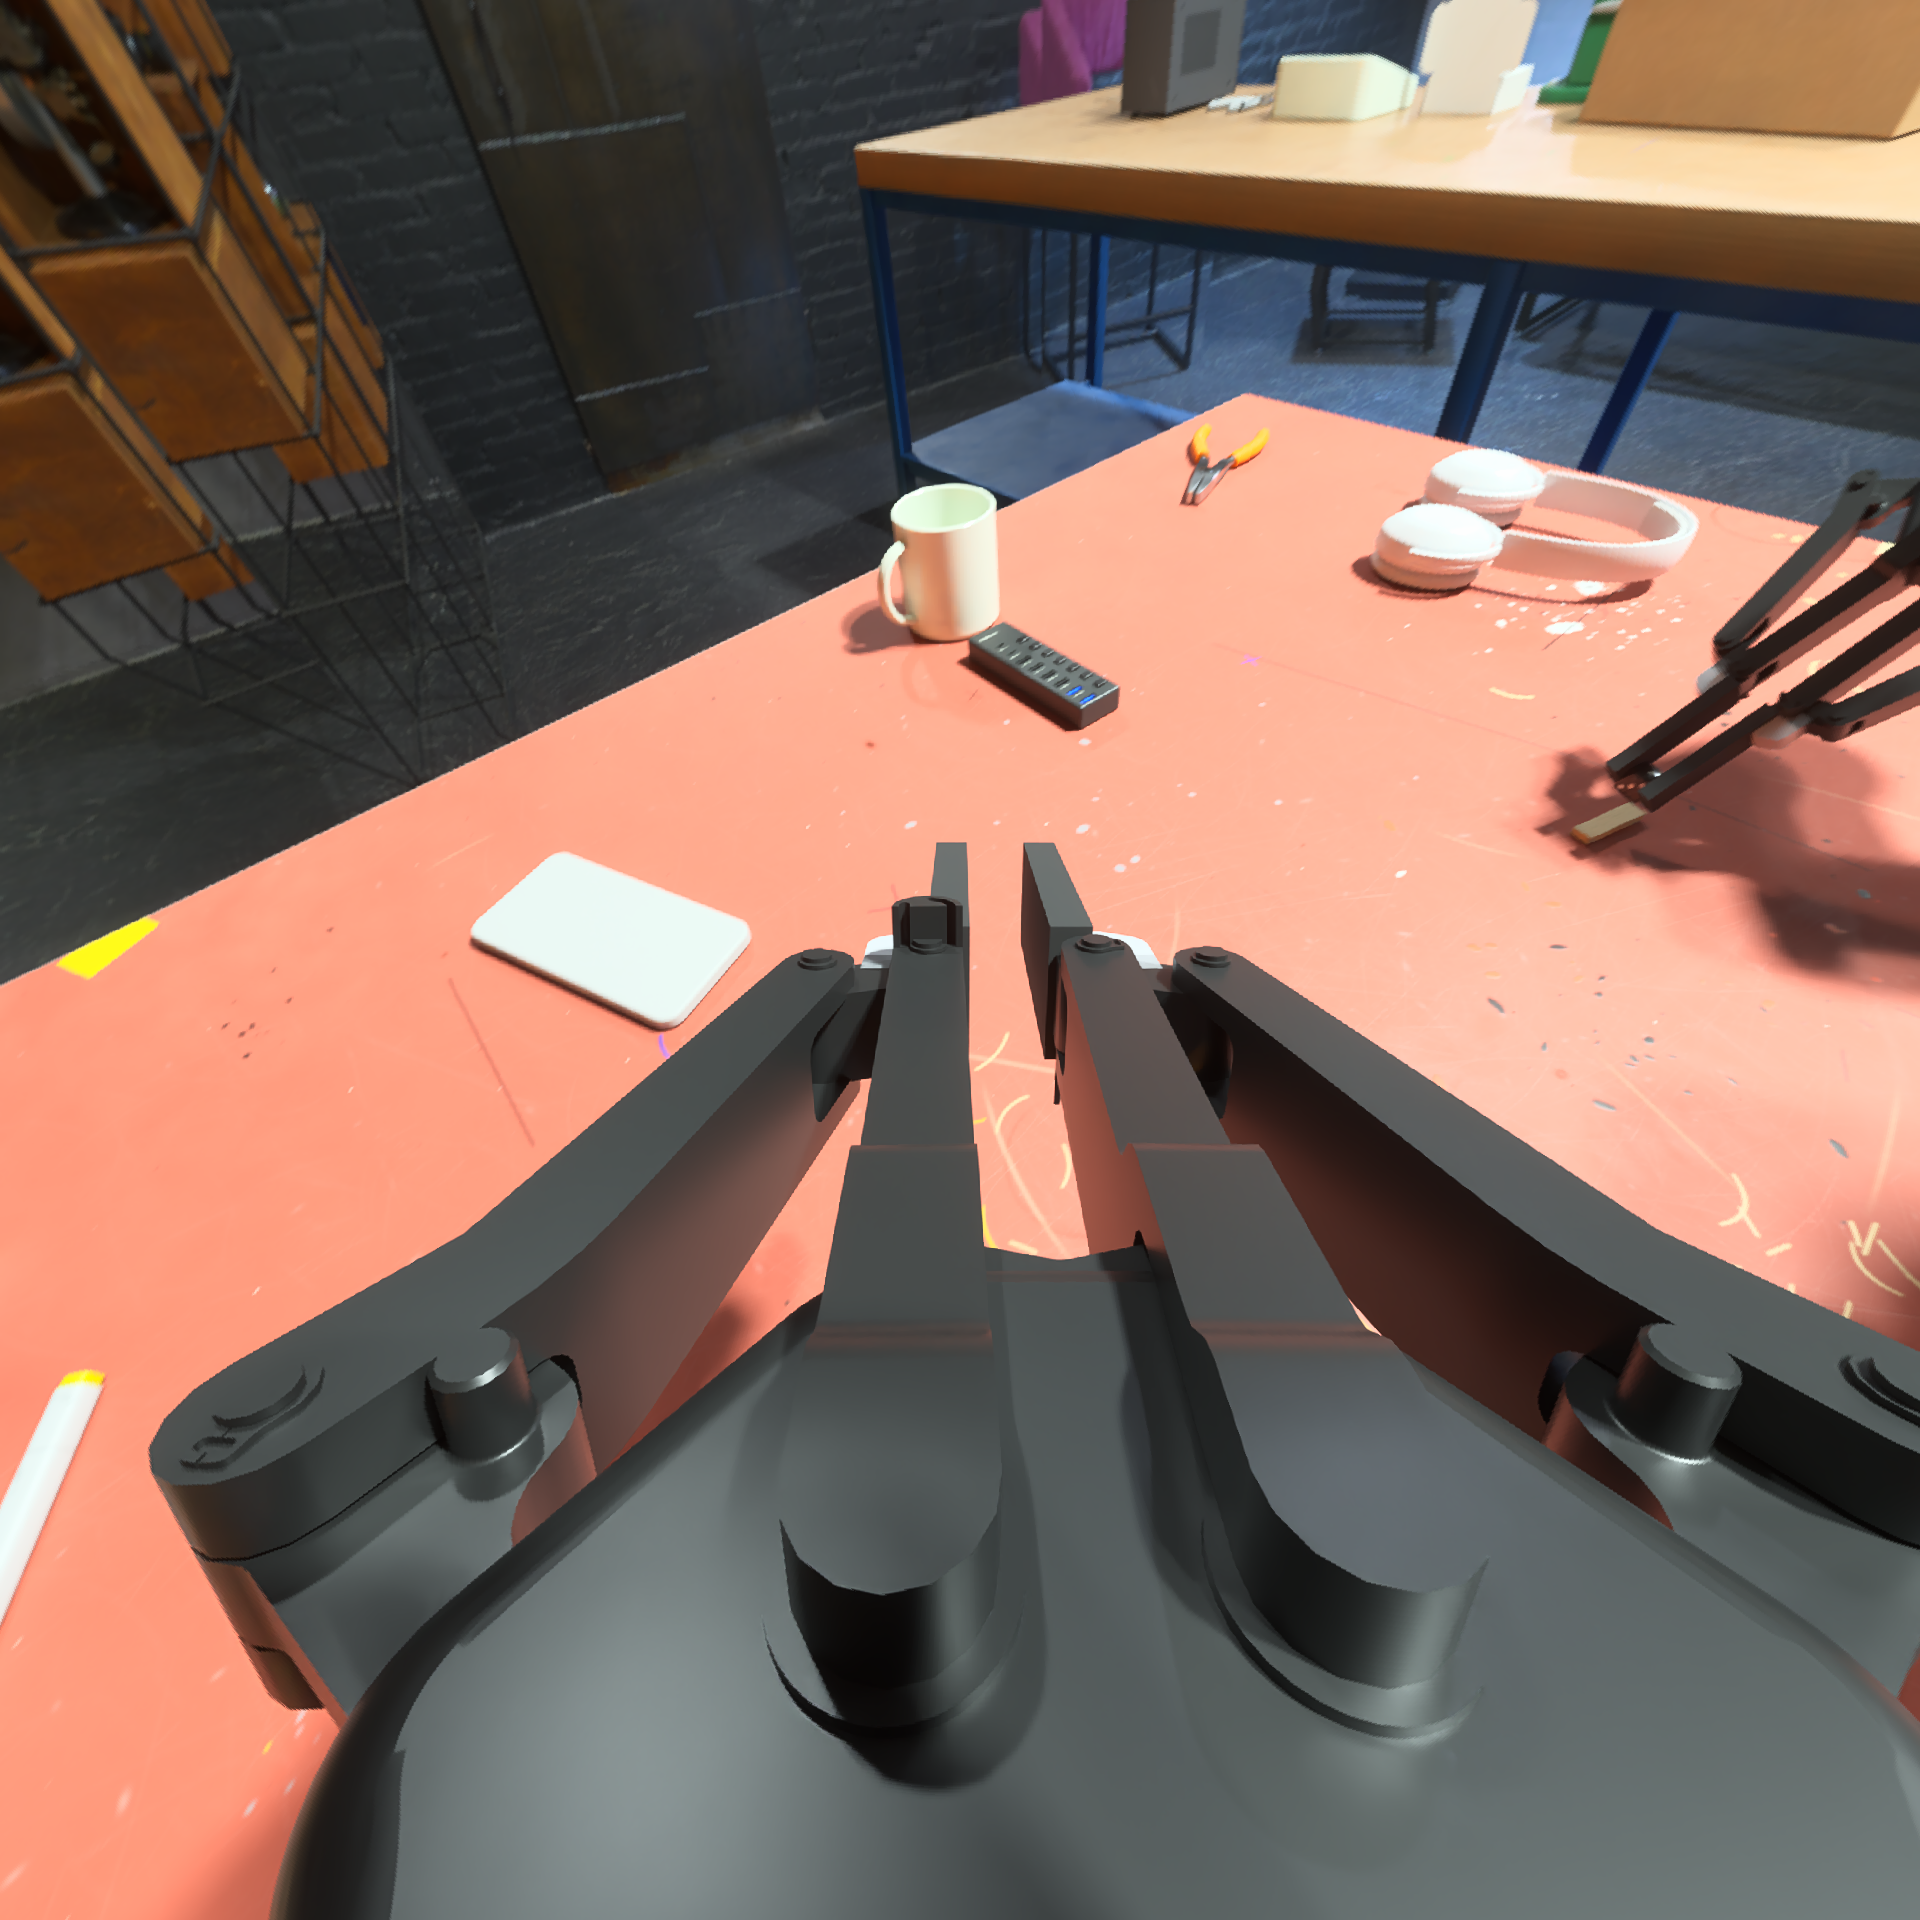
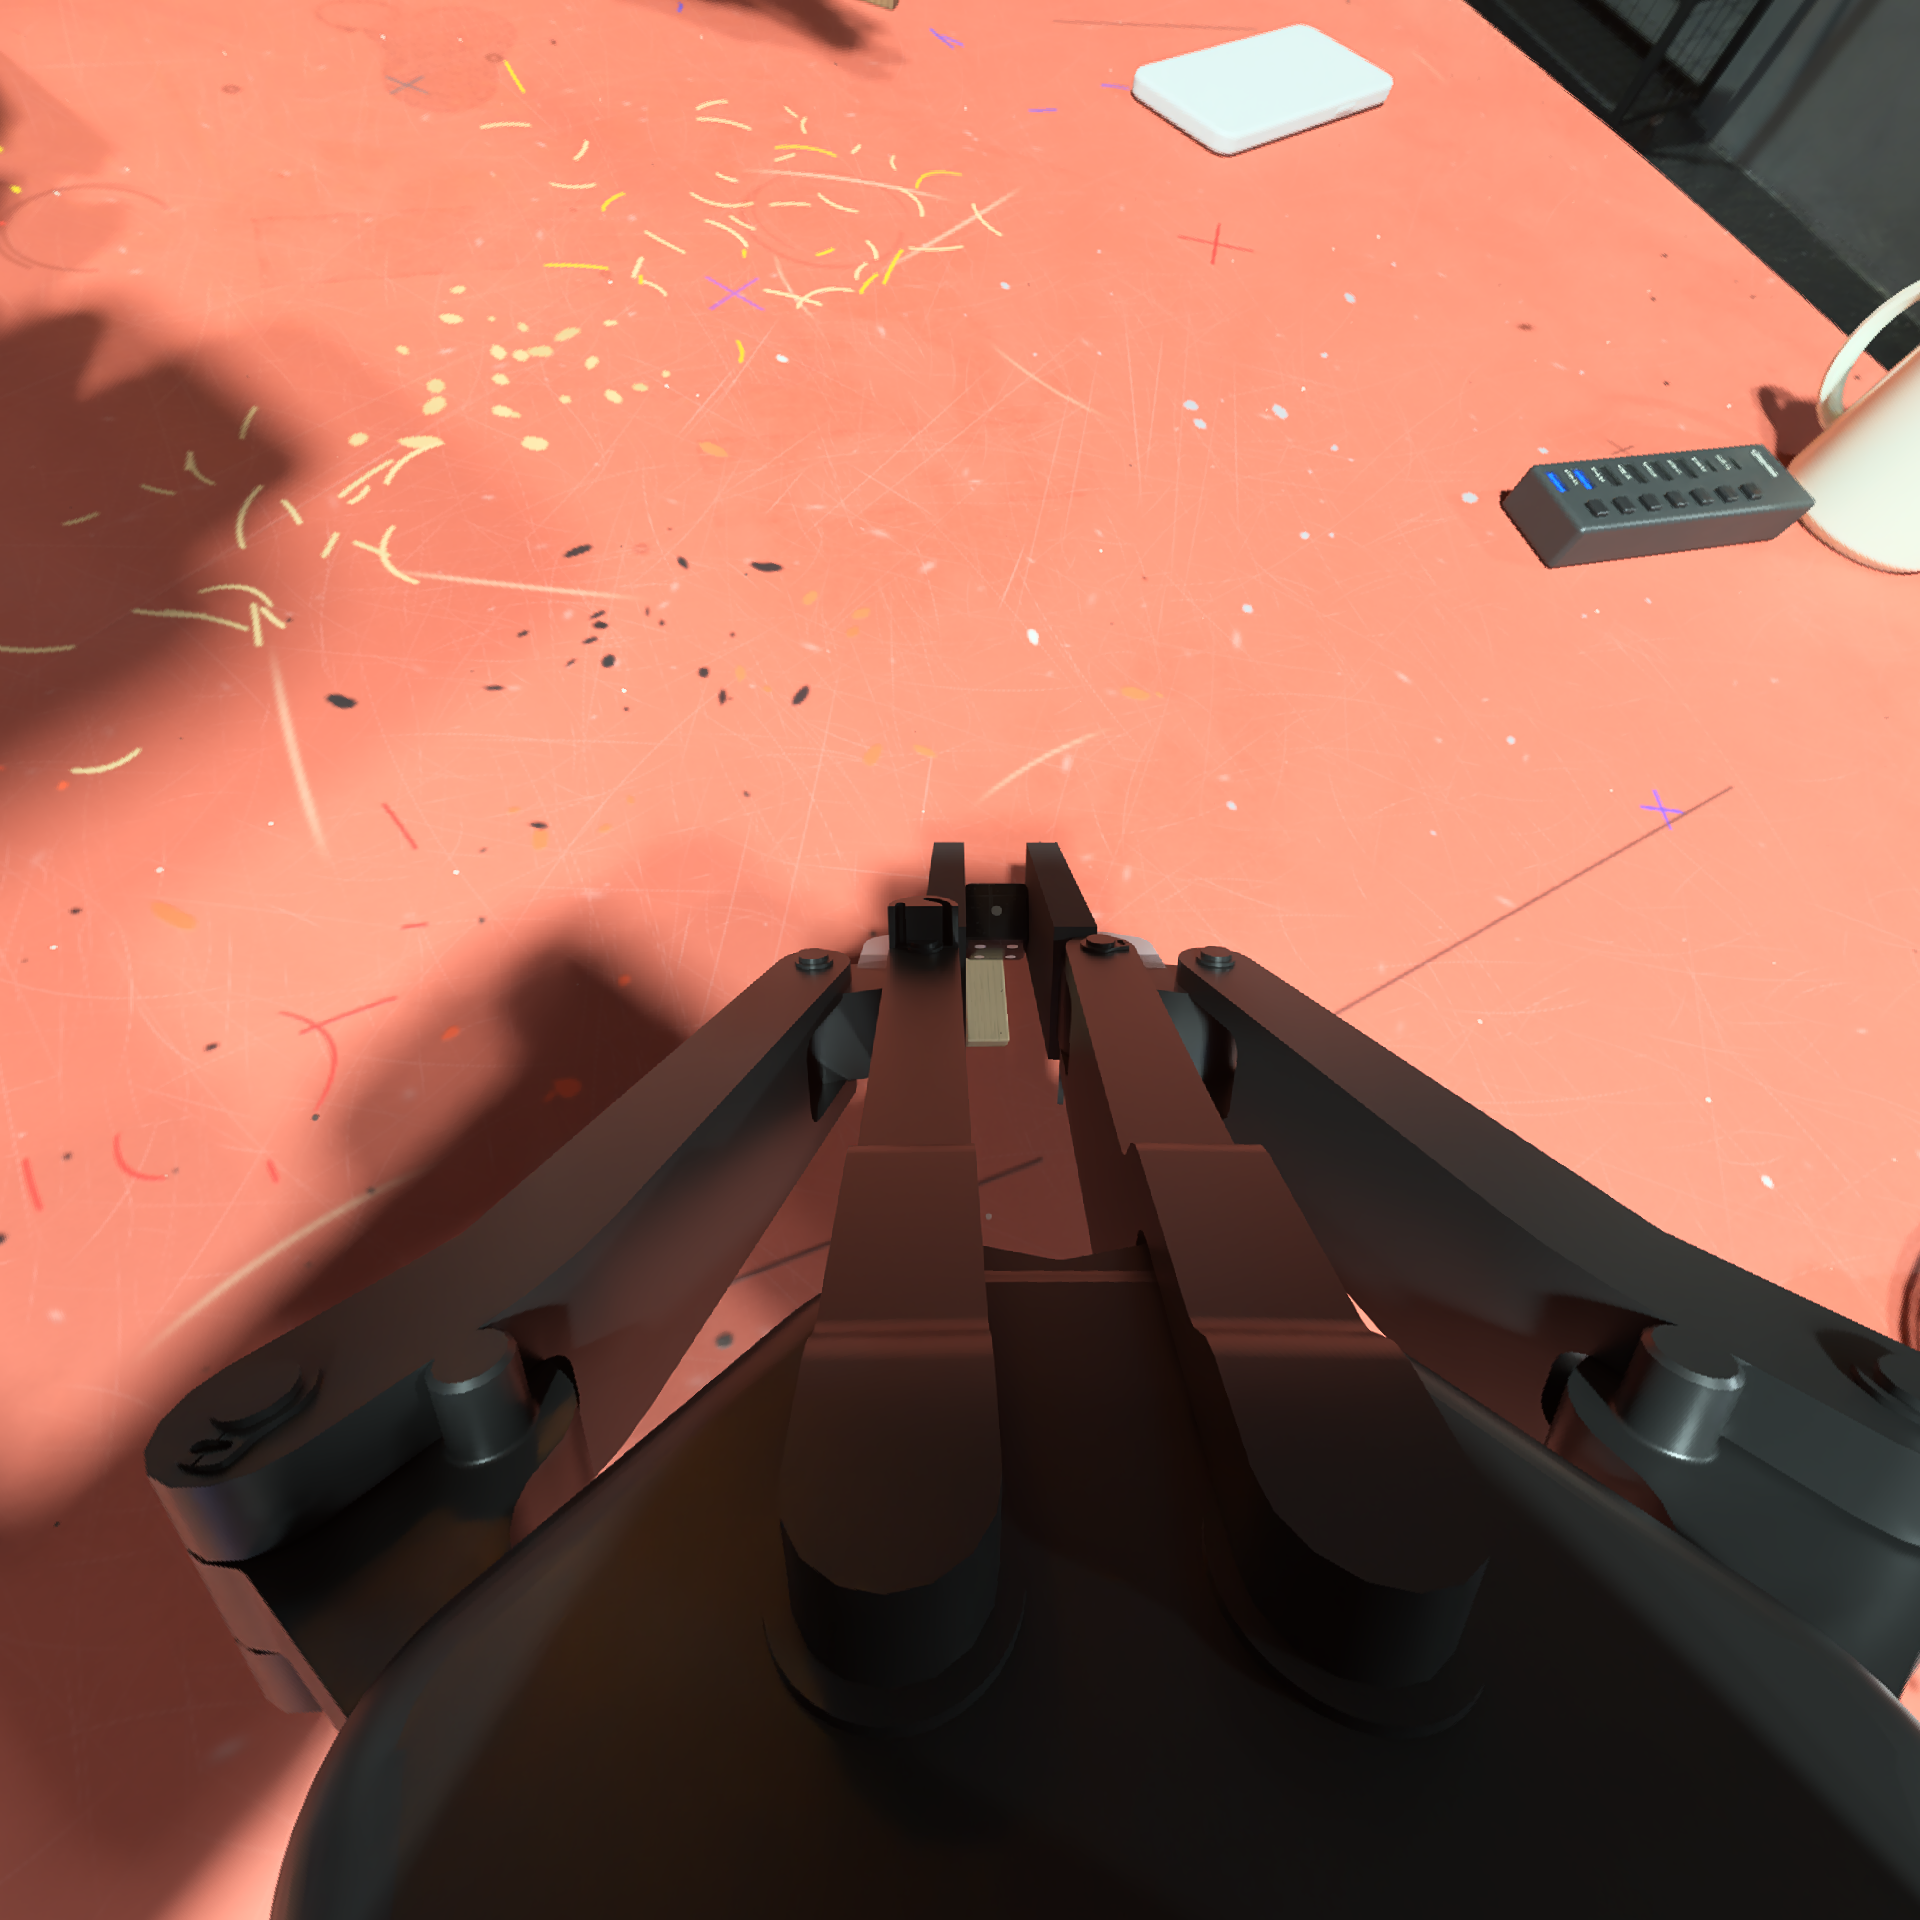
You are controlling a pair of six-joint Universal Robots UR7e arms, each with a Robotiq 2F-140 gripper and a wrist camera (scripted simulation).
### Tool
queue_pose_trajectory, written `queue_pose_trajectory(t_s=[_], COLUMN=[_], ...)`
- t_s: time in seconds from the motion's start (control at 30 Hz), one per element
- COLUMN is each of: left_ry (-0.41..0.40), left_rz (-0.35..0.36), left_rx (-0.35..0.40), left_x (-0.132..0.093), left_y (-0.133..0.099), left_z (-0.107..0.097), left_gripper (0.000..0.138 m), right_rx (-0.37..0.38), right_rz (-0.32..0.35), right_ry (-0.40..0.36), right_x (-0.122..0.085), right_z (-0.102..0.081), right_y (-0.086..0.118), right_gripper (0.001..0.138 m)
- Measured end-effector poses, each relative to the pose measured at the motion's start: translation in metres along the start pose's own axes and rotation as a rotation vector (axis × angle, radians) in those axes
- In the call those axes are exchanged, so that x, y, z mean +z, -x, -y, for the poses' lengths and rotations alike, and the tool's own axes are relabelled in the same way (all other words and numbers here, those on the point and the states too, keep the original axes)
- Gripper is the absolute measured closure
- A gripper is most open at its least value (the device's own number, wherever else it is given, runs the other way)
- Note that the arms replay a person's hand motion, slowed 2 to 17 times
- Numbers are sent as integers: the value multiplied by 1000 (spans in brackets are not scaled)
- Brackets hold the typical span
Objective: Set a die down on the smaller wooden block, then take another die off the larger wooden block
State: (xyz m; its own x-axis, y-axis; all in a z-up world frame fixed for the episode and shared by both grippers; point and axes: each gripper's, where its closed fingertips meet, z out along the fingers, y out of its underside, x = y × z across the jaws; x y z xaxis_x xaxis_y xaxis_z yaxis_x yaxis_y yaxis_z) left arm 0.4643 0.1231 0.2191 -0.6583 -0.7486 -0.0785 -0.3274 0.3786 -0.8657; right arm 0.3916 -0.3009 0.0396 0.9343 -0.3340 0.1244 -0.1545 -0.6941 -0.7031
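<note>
In the right wrist view my right gripper (image 2: 995,868) is shut on a small black die (image 2: 995,910). The die is at the far end of a thin, light wooden block (image 2: 987,1003) that lies flat on the salmon table. I cannot tell whether the die rests on the block. In the left wrist view the right gripper (image 1: 1647,792) reaches down at the far right, its tips at the block (image 1: 1605,826). My left gripper (image 1: 995,868) hovers over bare table with a narrow empty gap between its fingers. A sliver of wood (image 2: 881,3) shows at the top edge of the right wrist view.
A cream mug (image 1: 945,561) and a dark USB hub (image 1: 1044,677) stand near the table's far left edge. A white pad (image 1: 611,935), orange pliers (image 1: 1221,457), white headphones (image 1: 1527,530) and a white marker (image 1: 47,1465) lie around. A second table (image 1: 1455,197) stands beyond.
</note>
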Motion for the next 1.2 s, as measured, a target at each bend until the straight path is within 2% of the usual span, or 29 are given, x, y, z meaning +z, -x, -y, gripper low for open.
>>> queue_pose_trajectory(t_s=[0.3,0.57,0.9,1.2], left_ry=[169,319,479,613], left_rz=[129,151,168,149], left_rx=[-78,-137,-150,-142], left_x=[-23,-24,-15,0], left_y=[71,108,140,155], left_z=[-39,-81,-129,-161], left_gripper=[123,122,120,117], right_rx=[7,-13,-40,-44], right_rz=[20,39,48,50], right_ry=[29,63,89,110], right_x=[5,12,16,17], right_z=[-9,-13,-15,-16], right_y=[-1,1,0,-2], right_gripper=[123,123,120,114])
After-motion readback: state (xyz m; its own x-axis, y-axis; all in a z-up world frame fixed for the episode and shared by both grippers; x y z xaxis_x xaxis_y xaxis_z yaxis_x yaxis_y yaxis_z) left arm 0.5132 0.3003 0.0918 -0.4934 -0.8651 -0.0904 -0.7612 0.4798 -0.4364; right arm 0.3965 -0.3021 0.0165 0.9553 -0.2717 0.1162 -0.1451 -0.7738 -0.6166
